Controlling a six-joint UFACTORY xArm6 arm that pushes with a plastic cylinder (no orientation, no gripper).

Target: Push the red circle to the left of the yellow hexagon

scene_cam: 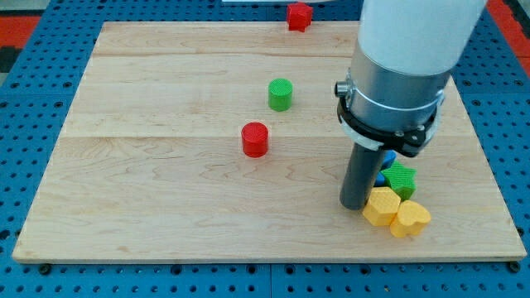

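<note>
The red circle (255,139) stands near the board's middle. The yellow hexagon (381,206) lies at the lower right, touching a yellow heart-like block (410,219) on its right. My tip (354,205) rests on the board just left of the yellow hexagon, touching or almost touching it. The red circle is well to the upper left of my tip, apart from it. A green star-like block (402,178) sits just above the yellow blocks, with a blue block (385,159) partly hidden behind the rod.
A green circle (281,94) stands above and right of the red circle. A red block (299,16) sits at the board's top edge. The wooden board (149,190) lies on a blue pegboard; the arm's body covers the upper right.
</note>
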